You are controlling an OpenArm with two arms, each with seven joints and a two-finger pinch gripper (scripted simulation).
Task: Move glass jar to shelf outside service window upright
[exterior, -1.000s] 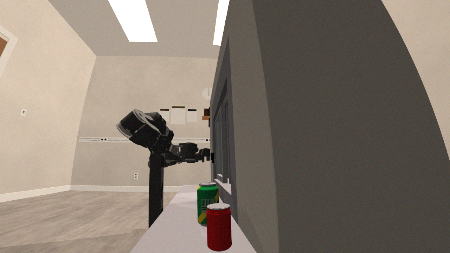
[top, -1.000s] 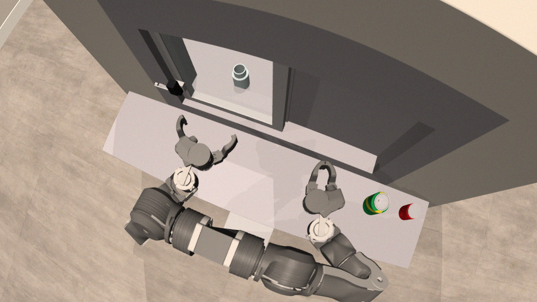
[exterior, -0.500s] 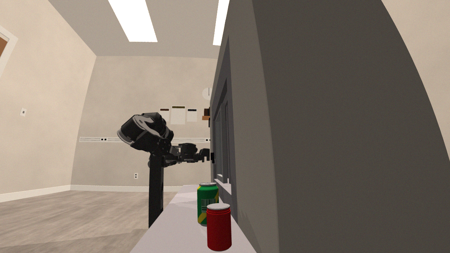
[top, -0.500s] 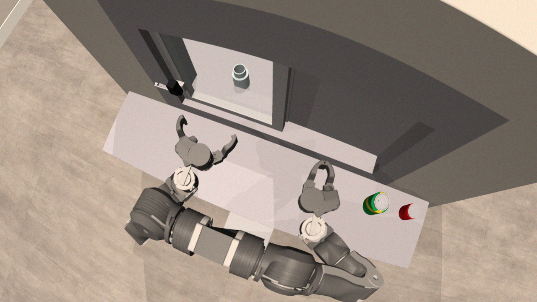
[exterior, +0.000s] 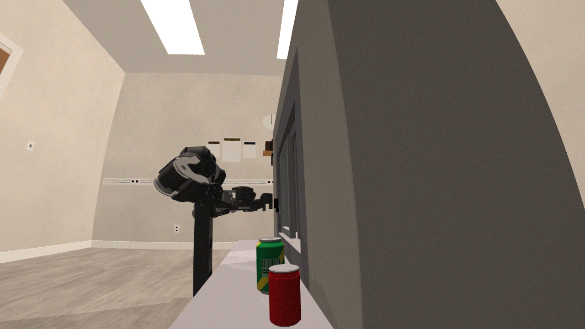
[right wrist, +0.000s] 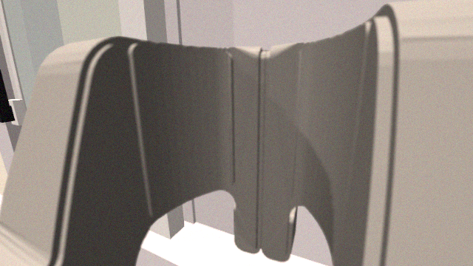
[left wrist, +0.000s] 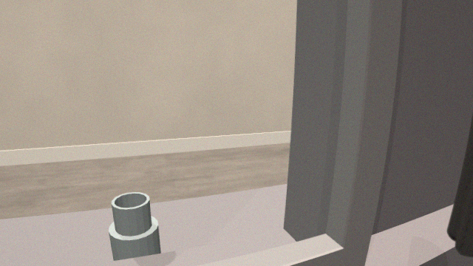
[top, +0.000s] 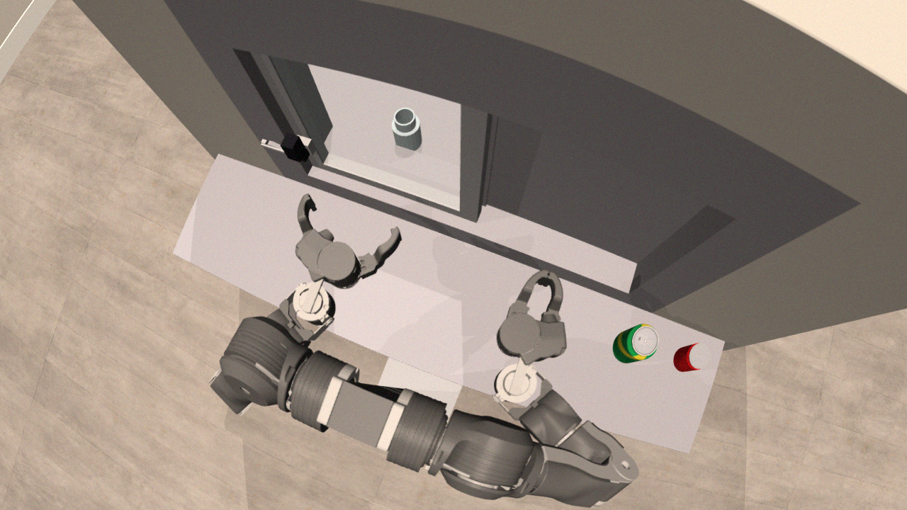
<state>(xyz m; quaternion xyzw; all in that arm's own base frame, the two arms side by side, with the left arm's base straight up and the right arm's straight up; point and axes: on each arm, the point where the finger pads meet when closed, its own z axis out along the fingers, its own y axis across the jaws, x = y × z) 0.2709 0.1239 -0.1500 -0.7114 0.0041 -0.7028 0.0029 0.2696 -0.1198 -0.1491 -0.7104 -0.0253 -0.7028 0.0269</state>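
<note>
The grey-green glass jar [top: 406, 137] [left wrist: 136, 248] stands upright on the inside shelf [top: 355, 123] [left wrist: 225, 222], behind the window opening. The black handle [top: 294, 146] [exterior: 276, 204] [right wrist: 5, 101] is at the window's left edge in the top view. The clear pane itself is hard to see; I cannot tell for certain how it stands. My left gripper [top: 352, 215] is open and empty over the outside shelf [top: 218, 212] [exterior: 229, 282], in front of the window and clear of jar and handle. My right gripper [top: 546, 274] [right wrist: 259, 155] is shut on nothing, farther right, before the wall.
A green can [top: 626, 346] [exterior: 268, 251] and a red can [top: 685, 358] [exterior: 284, 296] stand on the outside shelf's right end, right of my right gripper. The sill [top: 558, 247] and an upright frame bar [top: 472, 164] [left wrist: 355, 122] bound the opening. No other things show on the inside shelf.
</note>
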